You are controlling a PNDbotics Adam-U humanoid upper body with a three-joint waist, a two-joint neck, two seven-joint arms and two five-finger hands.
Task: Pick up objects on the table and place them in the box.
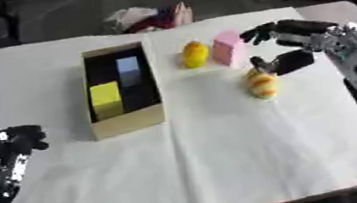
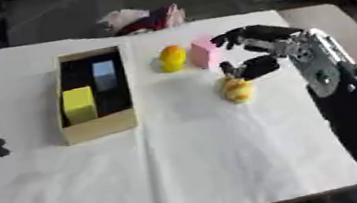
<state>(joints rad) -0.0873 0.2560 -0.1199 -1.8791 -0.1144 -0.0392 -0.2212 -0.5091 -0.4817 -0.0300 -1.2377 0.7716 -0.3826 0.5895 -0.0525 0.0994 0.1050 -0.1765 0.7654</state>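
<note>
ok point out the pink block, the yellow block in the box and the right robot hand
pink block (image 1: 228,47), left eye view, on its front face
yellow block (image 1: 106,98), left eye view, on its top face, inside the box (image 1: 128,122)
right robot hand (image 1: 291,41), left eye view, on the palm between fingers and thumb

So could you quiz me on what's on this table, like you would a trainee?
1. True or false: the box already holds a yellow block and a light blue block.
2. Which item is nearest the right robot hand? A) the pink block B) the yellow-orange toy by its thumb C) the yellow round object
3. Fill in: the left robot hand shows near the lower ____ corner, away from the items.

Key: 1 true; 2 B; 3 left.
</note>
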